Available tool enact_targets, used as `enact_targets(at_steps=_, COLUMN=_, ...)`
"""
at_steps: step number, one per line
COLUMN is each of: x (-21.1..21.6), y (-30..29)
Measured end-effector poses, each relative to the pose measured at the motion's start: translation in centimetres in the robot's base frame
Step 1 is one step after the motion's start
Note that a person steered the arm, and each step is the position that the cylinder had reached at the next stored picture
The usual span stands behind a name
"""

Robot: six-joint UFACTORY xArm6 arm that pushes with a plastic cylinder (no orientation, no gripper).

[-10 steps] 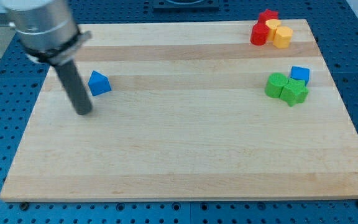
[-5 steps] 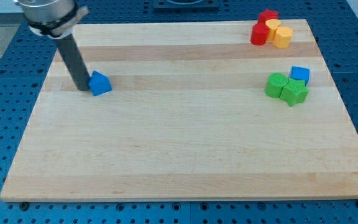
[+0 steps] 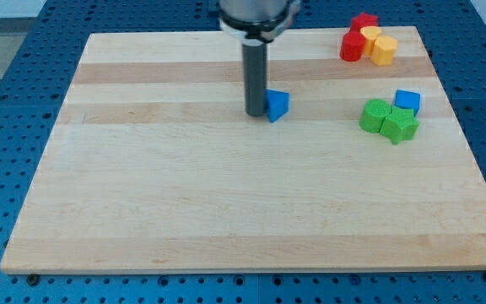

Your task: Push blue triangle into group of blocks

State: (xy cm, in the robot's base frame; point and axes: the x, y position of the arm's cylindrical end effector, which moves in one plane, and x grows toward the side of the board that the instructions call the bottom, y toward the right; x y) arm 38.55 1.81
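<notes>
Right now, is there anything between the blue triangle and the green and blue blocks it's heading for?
Nothing visible. My tip sits against the blue triangle on its left side in the view, and bare board lies between it and the green blocks.

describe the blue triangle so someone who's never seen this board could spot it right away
Start at the wooden board and find the dark rod standing in its upper middle. Touching my tip on the view's right is the blue triangle, a small wedge. The only other blue piece, the blue cube, sits far to the view's right against the two green blocks.
</notes>
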Motion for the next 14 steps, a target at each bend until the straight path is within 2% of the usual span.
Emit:
enact_targets(at_steps=2, x=-1.0, y=7.8)
enact_targets(at_steps=3, x=-1.5, y=9.3)
enact_targets(at_steps=5, x=-4.2, y=7.9)
enact_targets(at_steps=9, x=-2.9, y=12.3)
enact_targets(at_steps=14, x=-1.5, y=14.0)
